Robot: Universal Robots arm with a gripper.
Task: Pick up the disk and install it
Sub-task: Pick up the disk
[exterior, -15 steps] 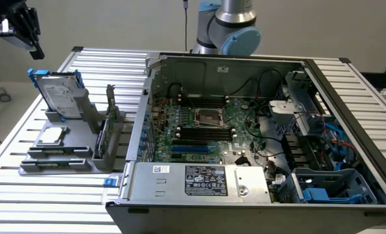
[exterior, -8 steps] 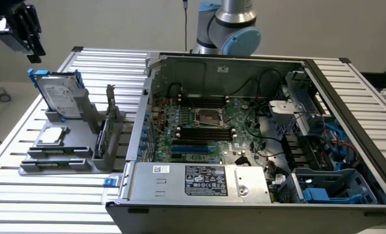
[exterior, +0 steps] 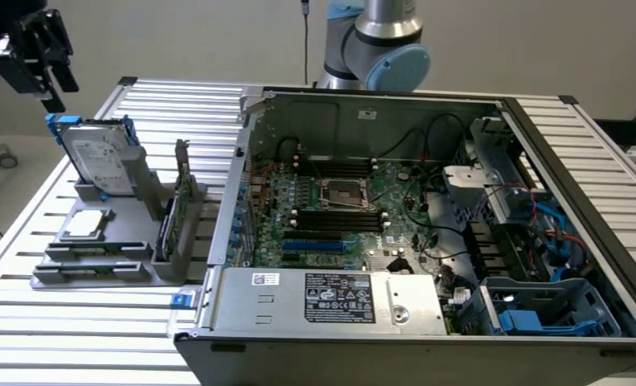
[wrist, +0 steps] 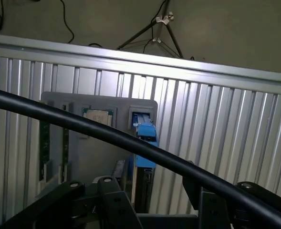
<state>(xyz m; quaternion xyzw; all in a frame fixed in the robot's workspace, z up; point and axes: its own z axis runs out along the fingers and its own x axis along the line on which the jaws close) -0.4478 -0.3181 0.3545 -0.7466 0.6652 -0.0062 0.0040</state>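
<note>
gripper [exterior: 58, 90] above upright disk [exterior: 98, 159], jaws apart

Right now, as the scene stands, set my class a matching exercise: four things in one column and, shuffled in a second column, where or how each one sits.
Things
1. disk
2. square chip
3. circuit card
4. gripper

Places or states
A. lying flat on the grey holder
B. up in the air above the holder
C. standing upright, blue rails at its sides
D. standing on edge in a slot, nearest the computer case

Pairs: 1-C, 2-A, 3-D, 4-B
</note>
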